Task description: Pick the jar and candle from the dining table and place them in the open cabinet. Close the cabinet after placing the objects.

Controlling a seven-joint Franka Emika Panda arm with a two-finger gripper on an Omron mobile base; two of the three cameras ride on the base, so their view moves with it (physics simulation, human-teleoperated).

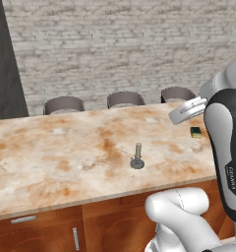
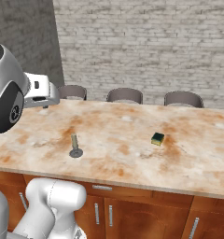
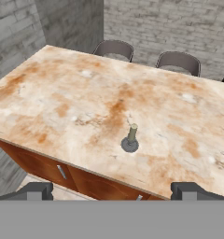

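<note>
The candle [image 1: 137, 156] [image 2: 75, 147] [image 3: 131, 138], a short olive stick on a small round grey dish, stands upright near the front edge of the dining table [image 1: 51, 147] [image 2: 123, 121] [image 3: 72, 88]. My gripper [image 3: 114, 191] hangs high above and in front of the table, looking down at the candle. Its two dark fingertips [image 3: 39, 190] stand far apart, open, with nothing between them. The jar and the cabinet are out of view.
A small green-and-yellow block [image 1: 195, 132] [image 2: 157, 138] lies on the table to the candle's right. Three grey chairs [image 1: 125, 99] [image 2: 125, 95] [image 3: 114, 48] line the table's far side before a brick wall. Wooden drawers with silver handles [image 1: 23, 219] run under the top.
</note>
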